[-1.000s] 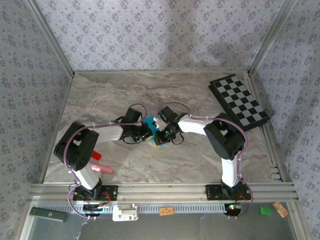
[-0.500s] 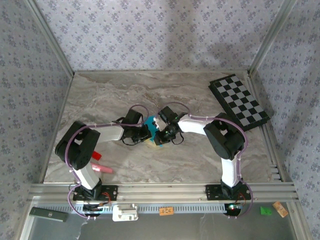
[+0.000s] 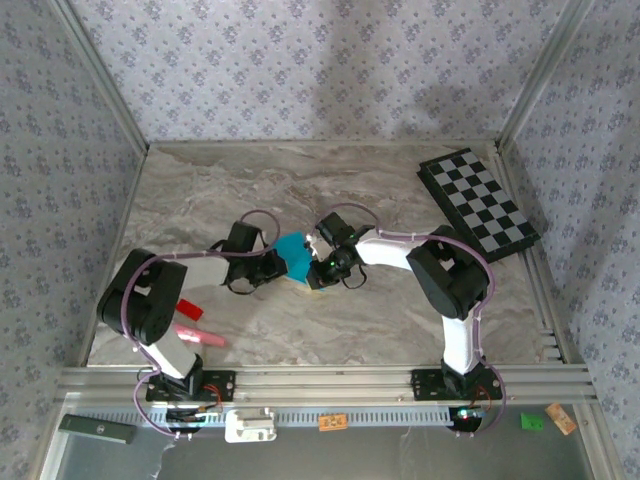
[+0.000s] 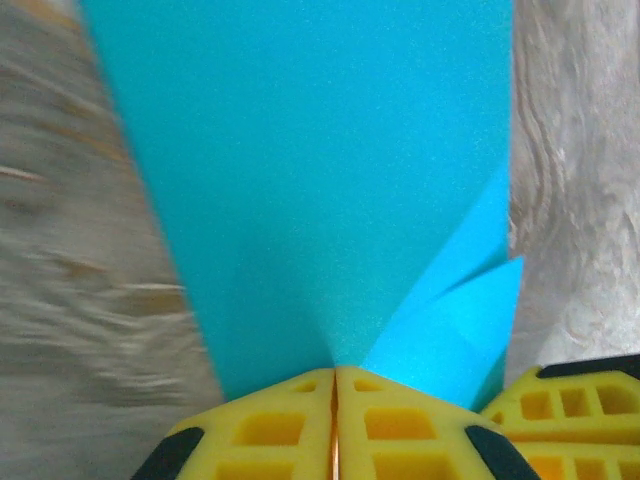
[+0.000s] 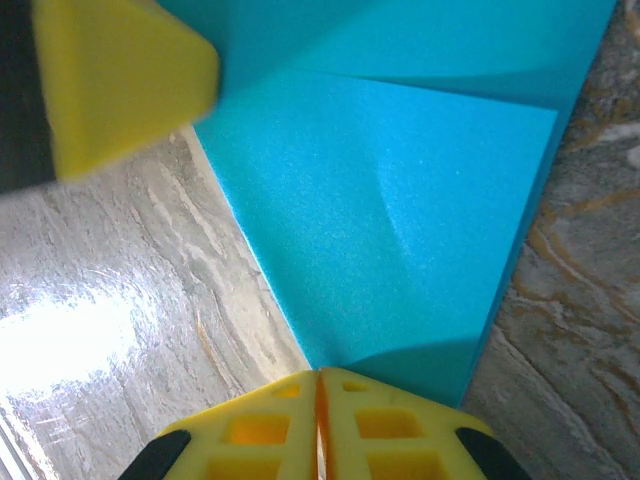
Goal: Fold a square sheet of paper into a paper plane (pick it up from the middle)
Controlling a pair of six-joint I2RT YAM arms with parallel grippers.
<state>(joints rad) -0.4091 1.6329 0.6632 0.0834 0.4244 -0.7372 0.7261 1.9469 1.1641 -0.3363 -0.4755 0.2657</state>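
**Item:** square sheet of paper (image 3: 294, 251), cyan.
**Location:** mid-counter (image 3: 400, 320), between the two hands. Whether it touches the surface, I cannot tell.
**Condition:** partly folded. Overlapping layers and a diagonal flap show, but no sharp nose or narrow dart shape yet.
**Left hand** (image 4: 336, 380): closed, sliding over the face of the sheet.
**Right hand** (image 5: 318, 385): clenched on an edge.
**Outstanding (judged):** the nose creases and wing folds.
**Checkered board** (image 3: 478, 203): far right, well apart.

two arms (image 3: 190, 268) (image 3: 395, 250), one blue paper (image 3: 294, 252), one checkered board (image 3: 478, 205).
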